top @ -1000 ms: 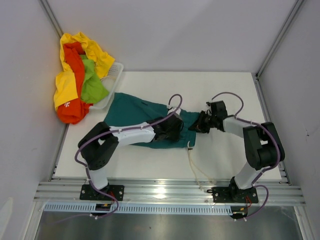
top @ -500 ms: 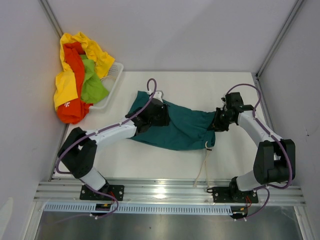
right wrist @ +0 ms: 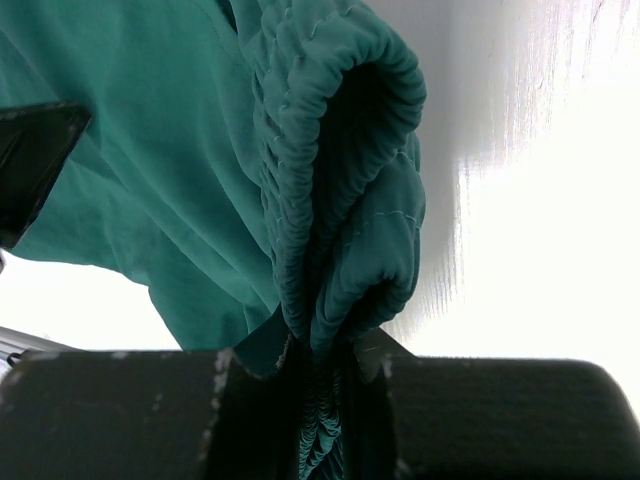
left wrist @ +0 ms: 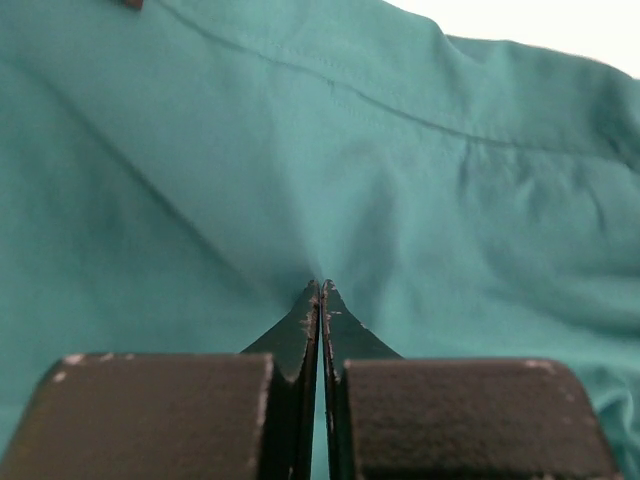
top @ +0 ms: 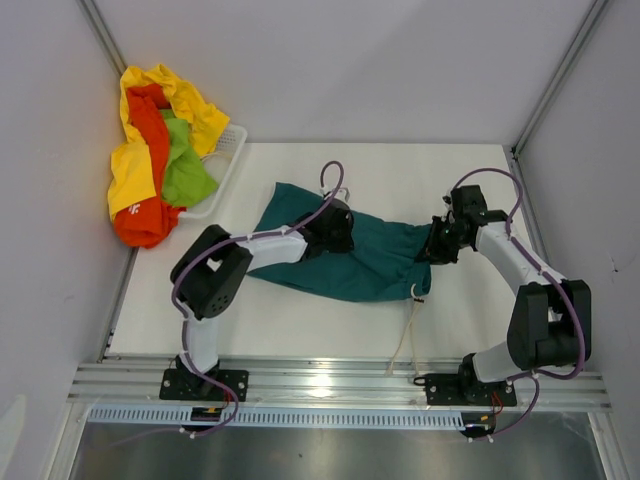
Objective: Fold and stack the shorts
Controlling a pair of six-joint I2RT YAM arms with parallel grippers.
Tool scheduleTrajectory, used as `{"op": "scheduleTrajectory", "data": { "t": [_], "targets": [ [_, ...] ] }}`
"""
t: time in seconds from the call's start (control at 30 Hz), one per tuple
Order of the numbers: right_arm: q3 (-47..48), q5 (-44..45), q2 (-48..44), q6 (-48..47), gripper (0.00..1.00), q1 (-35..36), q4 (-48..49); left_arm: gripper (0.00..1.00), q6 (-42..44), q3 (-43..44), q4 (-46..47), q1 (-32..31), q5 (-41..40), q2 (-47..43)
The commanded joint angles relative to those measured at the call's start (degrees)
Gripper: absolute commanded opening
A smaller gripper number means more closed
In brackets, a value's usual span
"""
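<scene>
While the pale drawstring [top: 408,335] is trailing toward the near edge of the table [top: 480,312], the teal shorts [top: 365,262] are lying spread across its middle. The right gripper [top: 437,250] is clamping their gathered elastic waistband at the right end. The left gripper [top: 333,228] is pressing its fingers tight together, tips against the cloth; whether any is pinched, I cannot tell. Far left, the white basket [top: 232,150] is overflowing with yellow shorts [top: 128,172], orange-red shorts [top: 150,130] and lime green shorts [top: 185,175]. A small white mark on the orange-red pair is too tiny to read.
</scene>
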Motion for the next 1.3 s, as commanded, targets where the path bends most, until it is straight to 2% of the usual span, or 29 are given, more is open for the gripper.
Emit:
{"op": "scheduleTrajectory", "data": {
  "t": [0.0,0.17,0.3,0.47,0.73,0.87,1.0,1.07,1.17,1.2,1.27],
  "targets": [
    [-0.2,0.2,-2.9,0.1,0.00,0.3,0.0,0.00,-1.6,4.7,2.8,0.0,-0.3,2.5],
    [0.5,-0.4,-4.9,0.2,0.00,0.9,-1.6,0.00,-3.2,11.0,-1.7,0.9,-0.6,8.9],
    [2.4,-1.4,-7.7,1.3,0.00,1.4,-3.7,0.00,-4.5,11.2,0.6,1.2,0.8,12.0],
    [7.5,-1.4,-5.9,5.7,0.00,5.5,-6.3,0.00,-6.0,10.5,4.2,0.3,0.5,11.8],
    [13.9,-1.7,-5.7,9.7,0.00,7.1,-7.6,0.00,-7.3,11.8,4.2,-1.3,-0.3,10.6],
    [15.6,0.1,-4.3,8.2,0.00,6.9,-10.5,0.04,-4.4,12.9,-1.5,-0.5,-1.7,5.8],
    [15.8,0.1,-2.4,6.1,0.00,6.2,-12.0,0.21,-3.0,9.1,-4.5,4.2,0.5,-4.9],
    [15.9,-0.2,-2.1,5.7,0.00,5.9,-11.9,0.27,-1.5,7.0,-6.4,6.2,0.5,-8.7],
    [17.2,-0.1,-0.8,4.2,0.00,5.9,-12.8,0.34,0.5,0.8,-8.4,10.4,-1.1,-16.8],
    [18.9,0.4,-0.1,3.4,0.00,5.9,-13.4,0.38,0.8,-3.8,-8.8,12.6,-1.9,-18.8],
    [21.4,1.0,2.7,0.5,0.00,6.1,-16.6,0.39,0.9,-7.2,-8.8,15.2,-2.1,-24.1]
  ]
}}
